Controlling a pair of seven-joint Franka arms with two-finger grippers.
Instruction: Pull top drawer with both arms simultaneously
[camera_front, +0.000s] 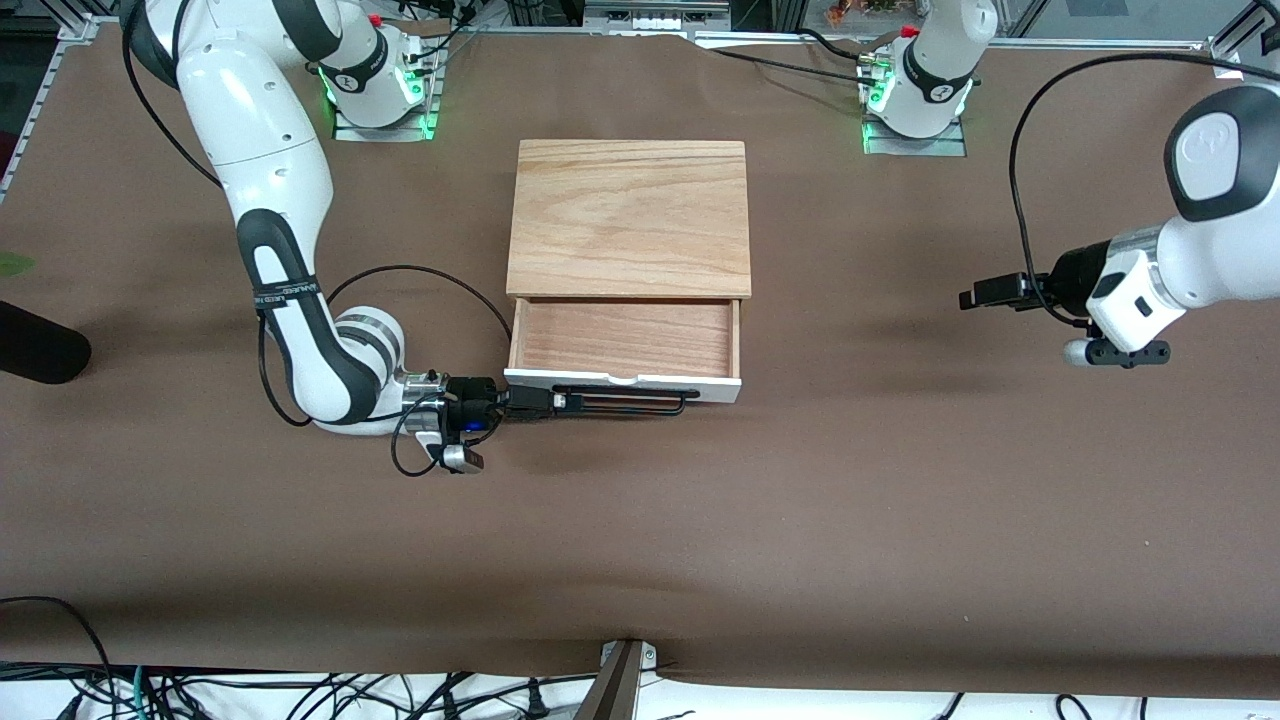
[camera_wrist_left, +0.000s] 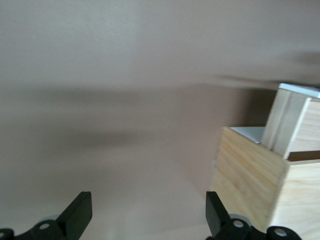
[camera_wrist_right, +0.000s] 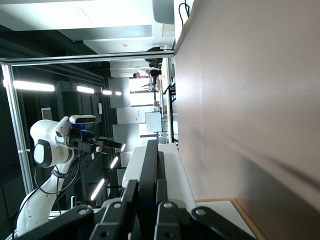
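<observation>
Gripping the black bar handle (camera_front: 625, 402) at its end toward the right arm's side, the right gripper (camera_front: 545, 402) is seen in the front view clamped shut on it. The top drawer (camera_front: 625, 340) stands pulled out from under the cabinet's wood-grain top (camera_front: 630, 215), nearer the front camera. The left gripper (camera_front: 975, 297) hangs over bare table (camera_front: 900, 480) toward the left arm's end, moving away from the cabinet.

From the left wrist, its fingers (camera_wrist_left: 77, 212) are shown spread wide, holding nothing, the cabinet (camera_wrist_left: 250, 175) well apart.

From the right wrist, closed fingers (camera_wrist_right: 150, 175) are seen on the handle beside the white drawer front (camera_wrist_right: 177, 175).
</observation>
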